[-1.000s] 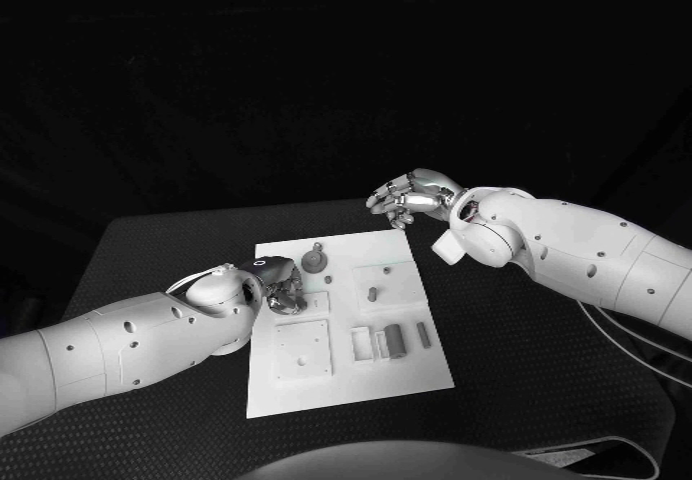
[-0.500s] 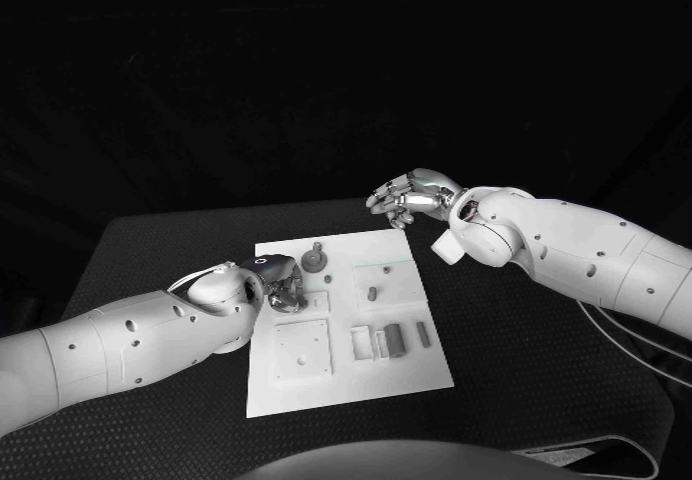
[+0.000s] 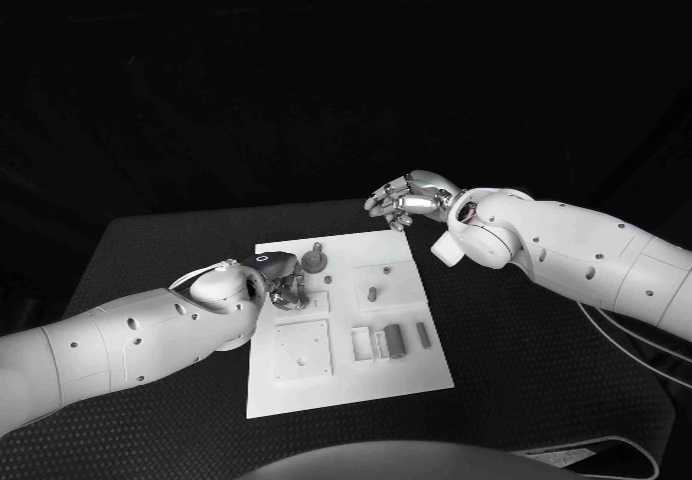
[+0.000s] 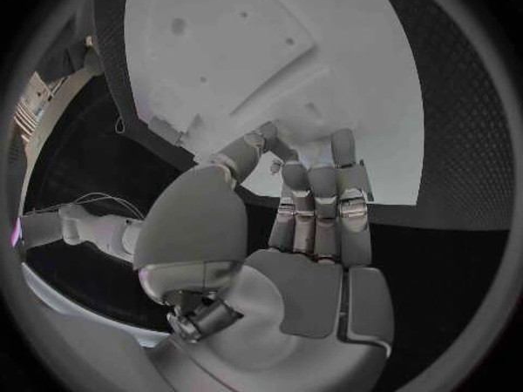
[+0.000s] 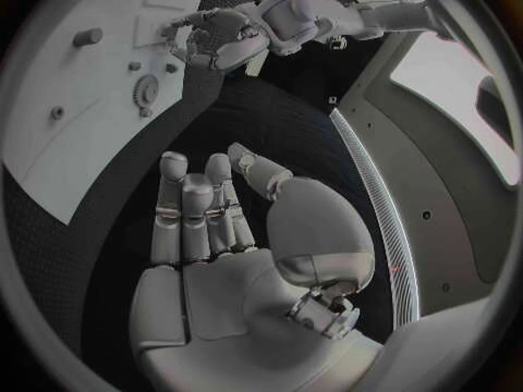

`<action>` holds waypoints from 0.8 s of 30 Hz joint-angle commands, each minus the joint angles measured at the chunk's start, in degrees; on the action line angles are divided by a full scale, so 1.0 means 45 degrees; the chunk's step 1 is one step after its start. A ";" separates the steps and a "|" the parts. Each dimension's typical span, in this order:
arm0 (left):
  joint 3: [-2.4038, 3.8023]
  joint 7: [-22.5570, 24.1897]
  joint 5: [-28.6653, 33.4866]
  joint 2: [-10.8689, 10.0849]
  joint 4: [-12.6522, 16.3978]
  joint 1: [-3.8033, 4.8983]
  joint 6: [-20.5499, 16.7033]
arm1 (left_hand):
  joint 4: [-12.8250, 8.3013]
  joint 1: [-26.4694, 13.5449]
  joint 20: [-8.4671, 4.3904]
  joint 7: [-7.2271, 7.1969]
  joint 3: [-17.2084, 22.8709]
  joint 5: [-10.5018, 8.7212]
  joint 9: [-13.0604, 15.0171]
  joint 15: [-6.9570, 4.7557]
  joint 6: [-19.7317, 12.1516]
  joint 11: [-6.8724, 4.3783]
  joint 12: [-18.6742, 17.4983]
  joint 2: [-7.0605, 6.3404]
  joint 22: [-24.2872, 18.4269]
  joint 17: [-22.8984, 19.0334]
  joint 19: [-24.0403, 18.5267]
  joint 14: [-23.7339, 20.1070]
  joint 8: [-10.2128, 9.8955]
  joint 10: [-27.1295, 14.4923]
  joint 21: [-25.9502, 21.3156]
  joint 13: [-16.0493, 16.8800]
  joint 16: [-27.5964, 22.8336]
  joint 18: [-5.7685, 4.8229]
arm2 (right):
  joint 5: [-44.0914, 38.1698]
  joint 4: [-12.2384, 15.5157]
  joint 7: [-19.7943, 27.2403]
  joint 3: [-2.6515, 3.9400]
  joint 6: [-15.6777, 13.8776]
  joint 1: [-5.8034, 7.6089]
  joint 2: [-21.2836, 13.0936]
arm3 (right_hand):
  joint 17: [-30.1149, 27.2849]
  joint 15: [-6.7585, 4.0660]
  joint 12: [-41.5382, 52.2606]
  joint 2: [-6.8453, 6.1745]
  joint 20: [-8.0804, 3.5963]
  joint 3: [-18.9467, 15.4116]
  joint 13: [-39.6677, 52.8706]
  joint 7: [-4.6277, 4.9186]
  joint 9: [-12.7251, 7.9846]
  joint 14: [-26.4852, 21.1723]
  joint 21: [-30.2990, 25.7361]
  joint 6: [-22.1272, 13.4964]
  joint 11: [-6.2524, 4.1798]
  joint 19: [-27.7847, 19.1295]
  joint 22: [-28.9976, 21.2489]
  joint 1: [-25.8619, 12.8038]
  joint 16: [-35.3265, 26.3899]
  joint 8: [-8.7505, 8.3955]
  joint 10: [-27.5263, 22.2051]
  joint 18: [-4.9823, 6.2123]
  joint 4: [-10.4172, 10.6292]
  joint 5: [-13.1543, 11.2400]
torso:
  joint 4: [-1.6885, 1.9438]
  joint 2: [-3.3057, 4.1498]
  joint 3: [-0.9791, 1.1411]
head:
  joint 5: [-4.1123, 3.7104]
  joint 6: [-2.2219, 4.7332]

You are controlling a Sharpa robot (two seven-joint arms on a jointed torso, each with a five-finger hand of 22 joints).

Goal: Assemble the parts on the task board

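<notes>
One white task board [image 3: 346, 385] lies in the middle of the black table [image 3: 159, 250], and two hands are near it.

The left hand [image 3: 280, 282] is over the board's left edge, in its far half. Its fingers [image 4: 310, 179] are bent downward onto the board surface, close together. Whether they pinch a small part under them I cannot tell, because the hand covers that spot in the head view and the fingertips hide it in the left wrist view.

The right hand [image 3: 410, 197] is raised above the table beyond the far right corner of the board, well apart from it. Its fingers [image 5: 187, 205] are loosely curled and there is nothing in the palm, so it holds nothing.

On the board I count these parts. One round gear-like piece [image 3: 315, 264] with a short peg beside it stands just beside the left hand, on the far side. One small dark peg [image 3: 372, 294] stands in a square field between the two hands, nearer to the left one. Nearer to the robot than the left hand there is one square white plate [image 3: 303, 349] with small holes. To the right of this plate stand two white frames [image 3: 361, 343], one grey block [image 3: 391, 339] and one thin grey bar [image 3: 424, 335], side by side.
</notes>
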 commanded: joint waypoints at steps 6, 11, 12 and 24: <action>0.0024 -0.0212 -0.0221 -0.0020 0.0130 0.0085 0.0662 | -0.0036 0.0012 0.0036 0.0218 0.0043 0.0030 0.0445 -0.0117 0.0287 0.0002 -0.0081 0.0063 0.0045 0.0017 0.0091 0.0048 0.0030 0.0098 -0.0037 0.0024 -0.0071 -0.0187 | -0.0302 0.0014 0.0063 0.0006 0.0143 -0.0014 0.0002 | -0.0020 -0.0107 0.0054 -0.0013 0.0002 -0.0052 -0.0020 0.0074 -0.0023 -0.0013 -0.0069 -0.0022 -0.0018 0.0109 0.0151 -0.0132 -0.0056 -0.0084 0.0006 0.0118 0.0010 0.0047 | 0.0007 -0.0006 -0.0002 | -0.0004 -0.0023; 0.0105 -0.0426 -0.0498 -0.0196 0.0292 0.0212 0.1055 | -0.0052 0.0012 0.0038 0.0221 0.0033 0.0028 0.0451 -0.0114 0.0280 0.0005 -0.0095 0.0028 0.0042 0.0017 0.0079 0.0042 0.0018 0.0092 -0.0043 0.0024 -0.0084 -0.0187 | -0.0302 0.0004 0.0054 0.0004 0.0156 -0.0016 0.0001 | -0.0021 -0.0106 0.0054 -0.0016 0.0002 -0.0053 -0.0021 0.0075 -0.0024 -0.0013 -0.0069 -0.0025 -0.0017 0.0111 0.0151 -0.0136 -0.0056 -0.0086 0.0005 0.0119 0.0011 0.0047 | 0.0017 -0.0006 0.0000 | -0.0003 -0.0028; 0.0147 -0.0478 -0.0554 -0.0233 0.0324 0.0236 0.1159 | -0.0056 0.0016 0.0039 0.0221 0.0033 0.0028 0.0452 -0.0113 0.0279 0.0006 -0.0098 0.0023 0.0041 0.0016 0.0075 0.0040 0.0017 0.0090 -0.0045 0.0023 -0.0087 -0.0187 | -0.0302 0.0001 0.0052 0.0004 0.0156 -0.0016 0.0001 | -0.0021 -0.0106 0.0055 -0.0017 0.0002 -0.0053 -0.0021 0.0075 -0.0024 -0.0013 -0.0069 -0.0025 -0.0017 0.0111 0.0151 -0.0136 -0.0056 -0.0086 0.0005 0.0119 0.0010 0.0047 | 0.0016 -0.0008 0.0000 | 0.0007 -0.0024; 0.0288 -0.1032 -0.1150 -0.0299 0.0581 0.0542 0.2676 | -0.0142 0.0092 0.0071 0.0247 0.0057 0.0065 0.0470 -0.0074 0.0241 0.0032 -0.0165 0.0028 0.0017 0.0017 -0.0018 -0.0016 -0.0039 0.0037 -0.0068 0.0020 -0.0144 -0.0187 | -0.0302 -0.0035 0.0040 0.0003 0.0176 -0.0025 0.0040 | -0.0022 -0.0104 0.0057 -0.0026 0.0002 -0.0054 -0.0025 0.0077 -0.0026 -0.0012 -0.0070 -0.0028 -0.0015 0.0113 0.0152 -0.0146 -0.0056 -0.0089 0.0005 0.0118 0.0012 0.0047 | 0.0010 -0.0002 -0.0004 | 0.0061 -0.0017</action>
